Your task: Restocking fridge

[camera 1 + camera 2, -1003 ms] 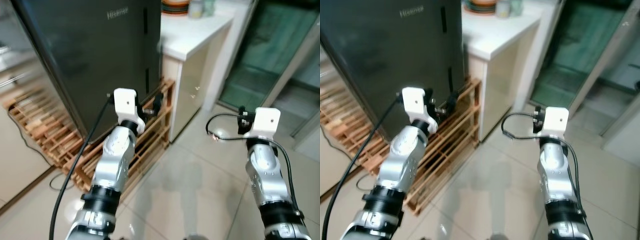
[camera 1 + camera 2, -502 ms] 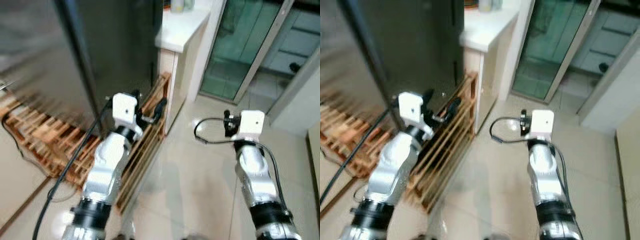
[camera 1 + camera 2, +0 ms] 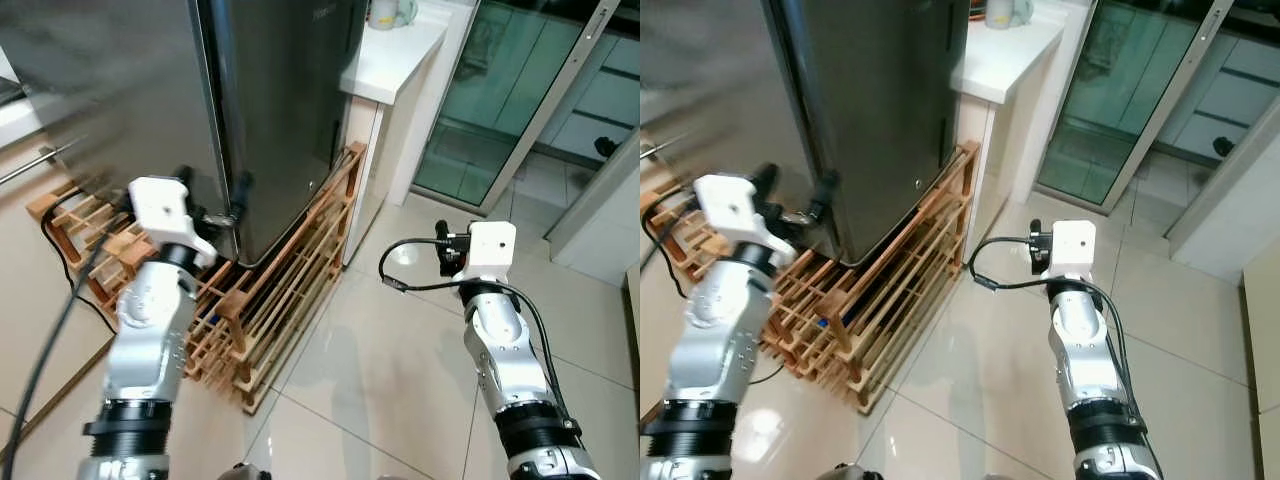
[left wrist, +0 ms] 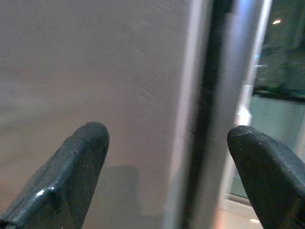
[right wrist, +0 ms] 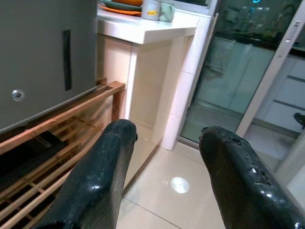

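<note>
- Left gripper [image 4: 164, 176], fingers apart, faces the fridge [image 3: 270, 100] door edge, likely lining up to open it.
- Right gripper [image 5: 164, 167], fingers apart, empty, beside the fridge.

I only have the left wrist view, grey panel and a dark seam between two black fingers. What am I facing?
Observer: The left gripper is held open at the front corner of a tall dark fridge, low down.
Operator: What's under the fridge?
Observer: A slatted wooden rack on the tiled floor; the fridge stands on it.
Operator: Where's my other arm?
Observer: The right gripper is open and holds nothing, out over the floor, pointing toward a white counter beside the fridge.
Operator: Anything on that counter?
Observer: A mug and stacked plates.
</note>
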Controlling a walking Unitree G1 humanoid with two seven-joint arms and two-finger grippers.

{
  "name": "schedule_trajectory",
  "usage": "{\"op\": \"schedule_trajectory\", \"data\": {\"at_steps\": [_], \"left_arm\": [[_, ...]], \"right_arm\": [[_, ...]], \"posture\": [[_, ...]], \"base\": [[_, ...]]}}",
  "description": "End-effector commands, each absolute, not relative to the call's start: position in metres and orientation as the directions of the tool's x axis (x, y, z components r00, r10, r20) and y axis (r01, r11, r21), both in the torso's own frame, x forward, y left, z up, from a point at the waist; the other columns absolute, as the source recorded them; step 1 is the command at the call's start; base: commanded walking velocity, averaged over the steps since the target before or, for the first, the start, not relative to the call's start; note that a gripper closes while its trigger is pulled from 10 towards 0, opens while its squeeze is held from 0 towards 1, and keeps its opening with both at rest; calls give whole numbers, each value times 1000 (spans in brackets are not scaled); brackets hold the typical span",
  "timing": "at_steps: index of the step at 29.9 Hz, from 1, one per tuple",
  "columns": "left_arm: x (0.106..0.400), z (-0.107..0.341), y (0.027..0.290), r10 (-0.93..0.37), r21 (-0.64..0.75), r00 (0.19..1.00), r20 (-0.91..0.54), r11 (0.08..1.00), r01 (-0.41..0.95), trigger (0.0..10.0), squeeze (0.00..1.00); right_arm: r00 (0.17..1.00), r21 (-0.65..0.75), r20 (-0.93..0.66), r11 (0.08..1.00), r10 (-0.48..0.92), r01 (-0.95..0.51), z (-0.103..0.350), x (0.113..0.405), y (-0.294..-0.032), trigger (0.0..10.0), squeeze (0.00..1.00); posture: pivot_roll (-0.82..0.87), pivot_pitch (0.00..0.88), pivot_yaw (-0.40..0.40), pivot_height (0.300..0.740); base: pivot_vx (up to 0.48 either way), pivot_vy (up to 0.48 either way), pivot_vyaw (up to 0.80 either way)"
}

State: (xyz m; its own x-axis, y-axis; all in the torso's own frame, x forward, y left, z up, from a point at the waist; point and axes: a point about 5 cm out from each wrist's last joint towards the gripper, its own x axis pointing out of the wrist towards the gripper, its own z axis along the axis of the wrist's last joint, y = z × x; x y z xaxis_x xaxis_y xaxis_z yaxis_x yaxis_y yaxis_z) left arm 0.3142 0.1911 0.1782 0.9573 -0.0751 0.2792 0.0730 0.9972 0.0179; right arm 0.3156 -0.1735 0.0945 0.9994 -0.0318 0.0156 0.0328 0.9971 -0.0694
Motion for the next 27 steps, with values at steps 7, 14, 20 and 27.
{"op": "schedule_trajectory", "data": {"at_steps": [7, 14, 20, 27], "left_arm": [[332, 182, 187, -114, 35, 965, 238, 993, 108, 10000, 0], [335, 193, 170, -233, 19, 938, 258, 972, 236, 10000, 0], [334, 191, 164, -280, 13, 928, 244, 958, 286, 10000, 0], [339, 169, 163, -256, -14, 954, 158, 965, 261, 10000, 0]], "right_arm": [[999, -59, 51, 998, 3, 0, 99, 316, -158, 10000, 0], [1000, -47, 31, 999, 1, 1, 89, 306, -157, 10000, 0], [1000, -38, 11, 999, -20, 20, 83, 301, -160, 10000, 0], [1000, -39, 5, 999, -18, 19, 82, 300, -159, 10000, 0]], "posture": [[-67, 0, 1, 740], [-85, 0, 36, 740], [-87, 0, 45, 740], [-90, 0, 43, 740]], "base": [[0, 0, 0], [0, 0, 0], [0, 0, 0], [0, 0, 0]]}}
